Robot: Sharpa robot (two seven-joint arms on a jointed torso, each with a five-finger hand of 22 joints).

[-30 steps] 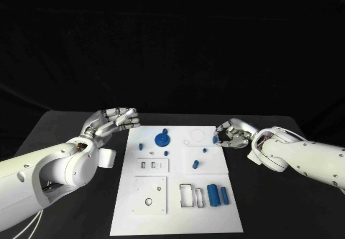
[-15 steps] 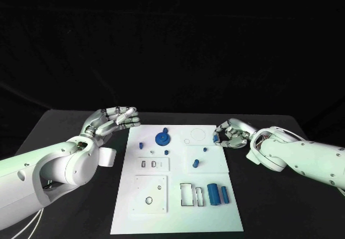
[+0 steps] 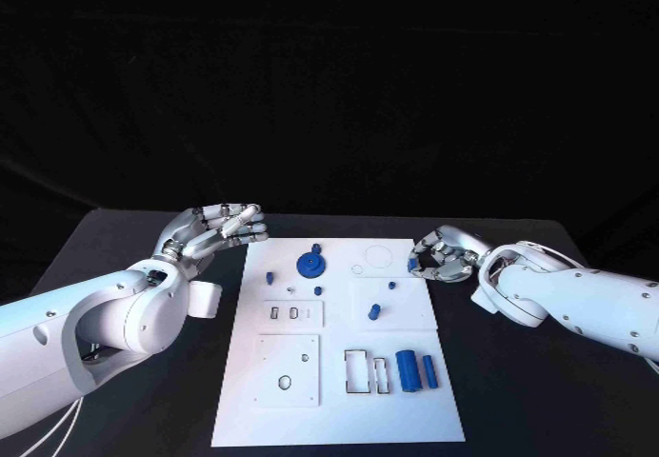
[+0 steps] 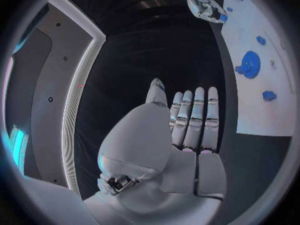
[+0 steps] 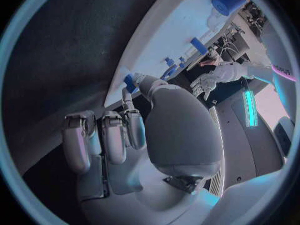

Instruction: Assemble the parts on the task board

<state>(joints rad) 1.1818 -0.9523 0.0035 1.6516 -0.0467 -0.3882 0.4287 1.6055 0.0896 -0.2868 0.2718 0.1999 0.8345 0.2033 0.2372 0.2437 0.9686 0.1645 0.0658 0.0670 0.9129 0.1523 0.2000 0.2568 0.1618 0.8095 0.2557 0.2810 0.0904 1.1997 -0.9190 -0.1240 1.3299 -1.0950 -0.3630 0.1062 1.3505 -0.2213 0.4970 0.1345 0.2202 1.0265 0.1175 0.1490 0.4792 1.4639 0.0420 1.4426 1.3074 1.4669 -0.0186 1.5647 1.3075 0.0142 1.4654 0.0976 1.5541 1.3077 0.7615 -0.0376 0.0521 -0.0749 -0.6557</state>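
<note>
The white task board point(image 3: 412, 419) lies in the middle of the table. On it are a round blue disc part point(image 3: 311, 266), a few small blue pieces point(image 3: 373, 310) and two blue cylinders point(image 3: 407, 369) beside narrow slots. My right hand point(image 3: 442, 255) hovers at the board's far right edge with its fingers curled, and it pinches a small blue part point(image 3: 412, 265) between thumb and finger; the same small blue part point(image 5: 129, 80) shows at the thumb tip. My left hand point(image 3: 220, 227) hangs off the board's far left corner, its fingers point(image 4: 197, 115) straight and holding nothing.
Black table surrounds the board on all sides. Raised white panels point(image 3: 288, 371) with cut-outs and holes cover the board's left and middle. My right hand point(image 4: 203, 5) also appears across the board in the left wrist view.
</note>
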